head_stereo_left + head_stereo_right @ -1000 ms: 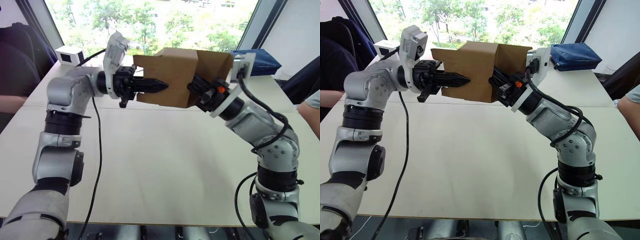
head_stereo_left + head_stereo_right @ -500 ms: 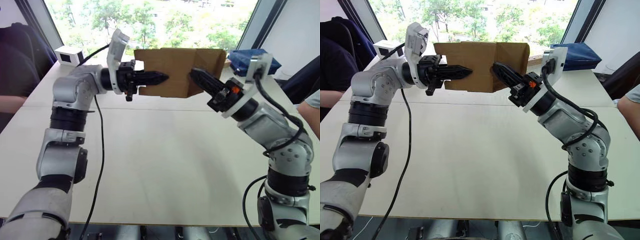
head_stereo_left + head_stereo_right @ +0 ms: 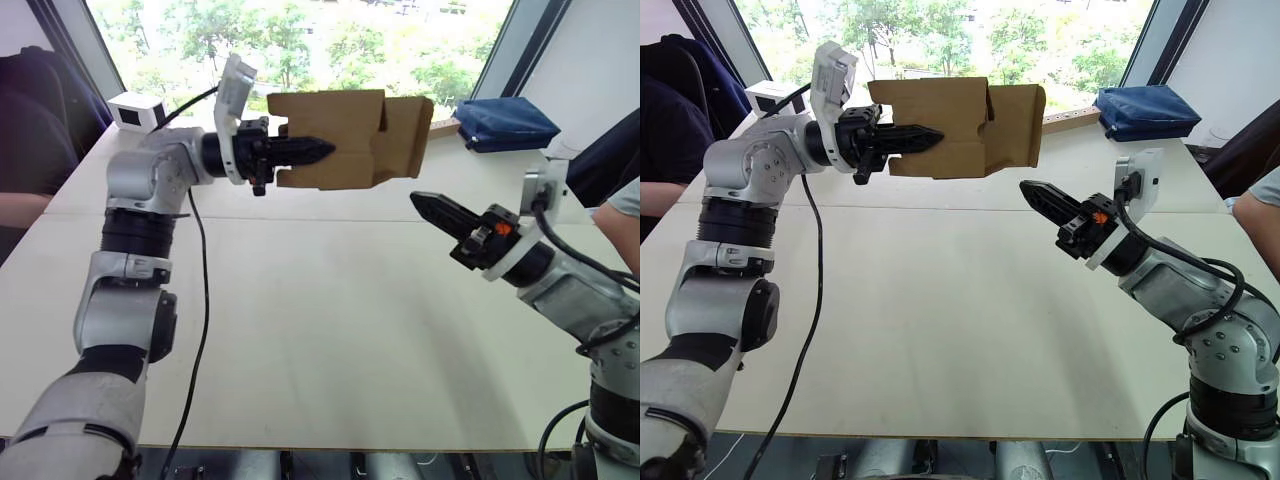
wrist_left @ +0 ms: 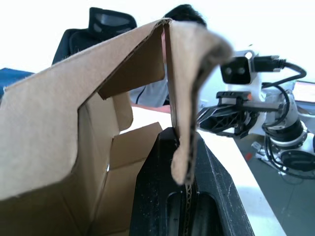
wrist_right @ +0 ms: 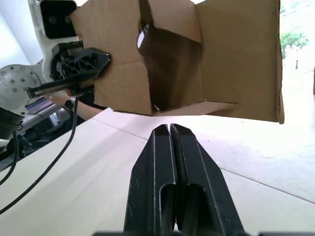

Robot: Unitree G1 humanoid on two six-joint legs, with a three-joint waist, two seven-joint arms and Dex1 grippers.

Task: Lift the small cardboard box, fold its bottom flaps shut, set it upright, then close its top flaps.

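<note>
The small cardboard box (image 3: 340,140) hangs in the air over the far side of the table, lying on its side. My left gripper (image 3: 326,150) is shut on one of its walls, the cardboard edge pinched between the black fingers (image 4: 162,187). The end facing my right arm is open, and its flaps (image 5: 173,19) stand splayed. I cannot tell whether these are the bottom flaps or the top flaps. My right gripper (image 3: 416,200) is shut and empty, hanging below and to the right of the box, apart from it.
A white box with a dark face (image 3: 138,110) sits at the table's far left corner. A blue pouch (image 3: 505,122) lies at the far right. People sit at both sides: an arm (image 3: 20,205) on the left, a sleeve (image 3: 622,212) on the right. The pale table (image 3: 330,330) spreads below.
My right gripper has come off the box and drawn back down and to the right. The box stays up in my left gripper, which has hardly moved.
</note>
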